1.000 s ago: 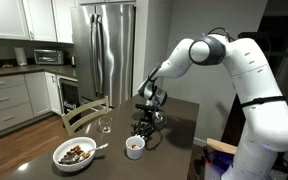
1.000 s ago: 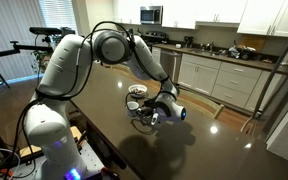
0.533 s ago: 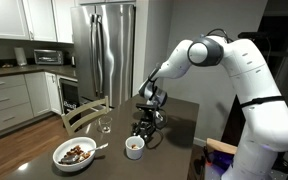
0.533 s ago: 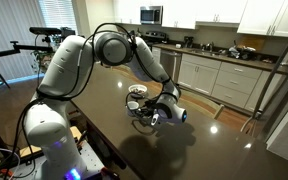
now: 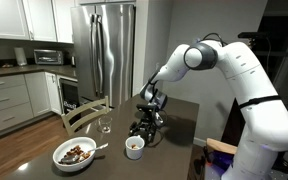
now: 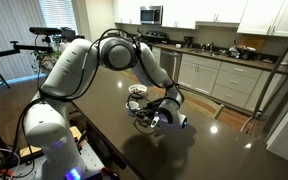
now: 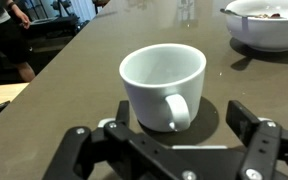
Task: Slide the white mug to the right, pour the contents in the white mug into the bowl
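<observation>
Seen from the wrist, the gripper (image 7: 164, 140) sits low over the dark table (image 7: 54, 85) with its jaws spread wide and gripping nothing; one finger (image 7: 256, 135) stands off at 4 o'clock from the white mug (image 7: 162, 85) and its partner at 8 o'clock, both clear of the china. The mug stands upright straight ahead at 12 o'clock, just beyond the fingertips, with its handle turned back toward 6 o'clock so that it points into the gap between the fingers. Its inner wall looks clean white, but the bottom is out of sight from that angle. Farther off, at about 2 o'clock from the mug in the wrist view, the bowl (image 7: 269, 30) rests on the same tabletop, well apart from the mug, with a few brown pieces just showing above the rim. In an exterior view the mug (image 5: 134, 146) sits well in from the table edge just in front of the arm's hand, the bowl (image 5: 74, 153) lies out at 9 o'clock from it, and a small clear glass (image 5: 105, 125) stands between and behind them. Beyond the table a wooden chair (image 5: 84, 112) is pushed close, and past that a steel fridge (image 5: 104, 50) rises against the kitchen cabinets.
</observation>
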Robot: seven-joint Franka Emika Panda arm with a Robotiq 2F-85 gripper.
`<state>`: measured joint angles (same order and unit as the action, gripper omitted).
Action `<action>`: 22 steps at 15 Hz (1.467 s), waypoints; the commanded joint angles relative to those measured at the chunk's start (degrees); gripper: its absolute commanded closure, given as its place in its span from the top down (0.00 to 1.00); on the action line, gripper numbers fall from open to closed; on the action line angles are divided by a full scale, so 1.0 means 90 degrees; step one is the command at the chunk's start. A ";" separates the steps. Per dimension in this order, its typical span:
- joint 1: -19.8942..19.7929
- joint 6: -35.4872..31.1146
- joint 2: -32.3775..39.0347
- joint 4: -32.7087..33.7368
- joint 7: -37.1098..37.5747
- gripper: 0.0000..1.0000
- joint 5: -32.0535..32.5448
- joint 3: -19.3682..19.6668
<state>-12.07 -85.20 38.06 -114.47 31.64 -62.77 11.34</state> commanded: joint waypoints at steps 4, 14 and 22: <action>-0.0018 0.0224 0.0285 0.0223 -0.0094 0.75 -0.0225 0.0035; -0.0020 0.0241 0.0298 0.0350 -0.0006 0.13 -0.0214 0.0047; -0.0086 0.0763 0.0409 0.0494 0.0074 0.07 -0.0171 0.0053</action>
<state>-12.05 -81.90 40.76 -111.66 31.65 -63.51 11.58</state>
